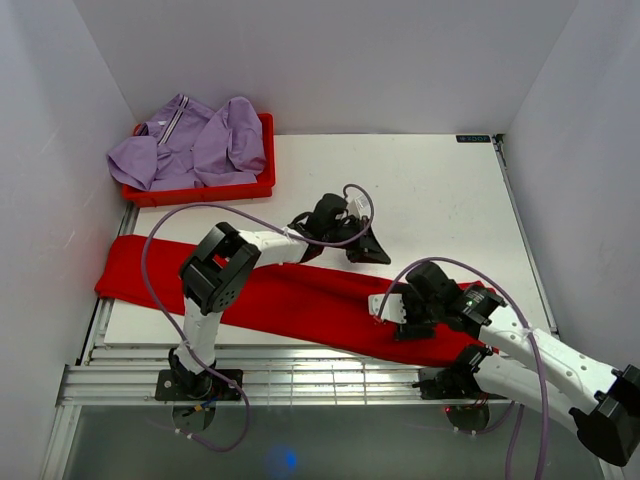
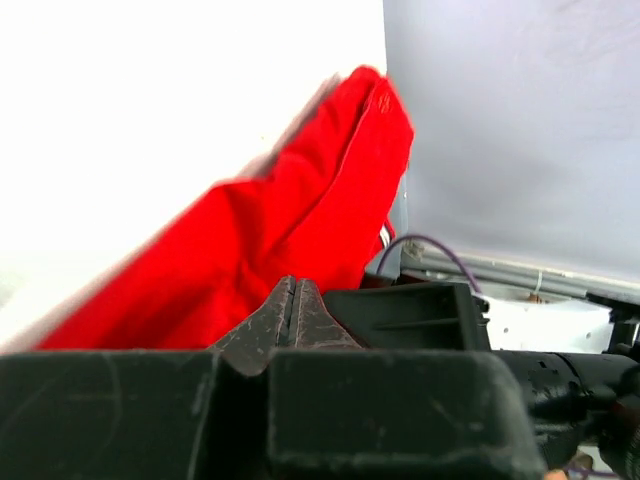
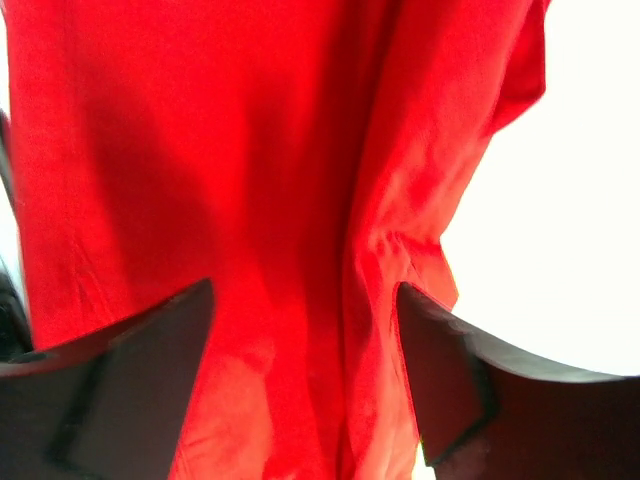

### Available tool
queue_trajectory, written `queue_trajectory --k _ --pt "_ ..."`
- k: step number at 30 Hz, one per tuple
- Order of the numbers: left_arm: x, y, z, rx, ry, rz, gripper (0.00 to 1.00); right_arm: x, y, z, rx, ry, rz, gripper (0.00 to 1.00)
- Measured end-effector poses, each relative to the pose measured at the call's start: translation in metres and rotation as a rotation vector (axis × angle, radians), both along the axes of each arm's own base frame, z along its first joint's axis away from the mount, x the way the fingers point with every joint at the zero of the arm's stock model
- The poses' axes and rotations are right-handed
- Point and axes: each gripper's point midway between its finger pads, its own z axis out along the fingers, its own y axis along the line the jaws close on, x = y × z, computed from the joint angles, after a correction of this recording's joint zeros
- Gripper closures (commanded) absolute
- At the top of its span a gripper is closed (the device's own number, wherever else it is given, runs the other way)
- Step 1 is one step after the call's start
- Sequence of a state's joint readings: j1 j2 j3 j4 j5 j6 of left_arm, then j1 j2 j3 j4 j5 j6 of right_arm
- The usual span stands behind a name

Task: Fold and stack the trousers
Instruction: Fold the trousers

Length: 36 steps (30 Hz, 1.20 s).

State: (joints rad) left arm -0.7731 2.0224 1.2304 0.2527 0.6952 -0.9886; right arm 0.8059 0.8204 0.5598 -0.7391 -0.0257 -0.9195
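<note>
No text, brand or number can be read anywhere. One small dark label [image 1: 473, 138] sits at the worktop's [image 1: 420, 190] far right edge, its print too small to read.

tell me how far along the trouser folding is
Done: the red trousers lie flat in one long strip. In hand: the right gripper is open over them; the left gripper is shut beside them. Left: no crosswise fold yet, no stack, and the purple garment sits heaped in its tray.
</note>
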Motion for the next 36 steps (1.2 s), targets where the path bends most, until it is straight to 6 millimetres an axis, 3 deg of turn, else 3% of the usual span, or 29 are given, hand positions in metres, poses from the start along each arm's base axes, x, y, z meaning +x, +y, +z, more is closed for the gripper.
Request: queue_trajectory --k 2,3,5,6,7,9,13,16,22,24,26,35,36 --pt "0.014 0.002 0.005 -0.018 -0.024 0.021 1.0 0.002 -0.008 -0.001 -0.004 0.011 -0.043 0.28" --pt "0.022 0.003 0.007 -0.023 -0.033 0.032 0.94 0.004 -0.013 -0.003 -0.011 0.022 -0.068 0.28" --pt "0.031 0.006 0.007 -0.023 -0.042 0.044 0.7 0.007 -0.022 -0.006 -0.015 0.048 -0.119 0.22" --pt "0.035 0.01 0.006 -0.018 -0.041 0.052 0.51 0.009 -0.027 -0.007 -0.014 0.065 -0.148 0.19" --pt "0.037 0.013 0.003 -0.012 -0.04 0.058 0.47 0.012 -0.032 -0.007 -0.018 0.084 -0.176 0.14" --pt "0.033 0.02 -0.005 0.015 -0.02 0.065 0.42 0.019 -0.036 -0.005 -0.016 0.108 -0.213 0.1" --pt "0.003 0.031 -0.028 0.097 0.05 0.037 0.4 0.029 -0.03 0.001 -0.005 0.131 -0.198 0.1" --pt "-0.015 0.029 -0.039 0.139 0.081 0.01 0.39 0.027 -0.026 -0.007 -0.011 0.167 -0.169 0.12" --pt "-0.03 0.023 -0.045 0.172 0.098 -0.003 0.34 0.024 -0.019 -0.013 -0.002 0.21 -0.126 0.31" --pt "-0.029 0.023 -0.046 0.18 0.106 0.012 0.31 0.025 -0.017 -0.013 0.001 0.204 -0.11 0.71" --pt "-0.028 0.023 -0.048 0.186 0.12 0.03 0.31 0.027 -0.014 -0.012 0.01 0.19 -0.093 0.9" --pt "-0.021 0.008 -0.063 0.194 0.175 0.064 0.34 0.012 -0.012 -0.024 -0.005 0.152 -0.002 0.92" --pt "-0.022 0.006 -0.063 0.189 0.184 0.062 0.38 0.012 -0.012 -0.024 -0.008 0.154 0.0 0.92"
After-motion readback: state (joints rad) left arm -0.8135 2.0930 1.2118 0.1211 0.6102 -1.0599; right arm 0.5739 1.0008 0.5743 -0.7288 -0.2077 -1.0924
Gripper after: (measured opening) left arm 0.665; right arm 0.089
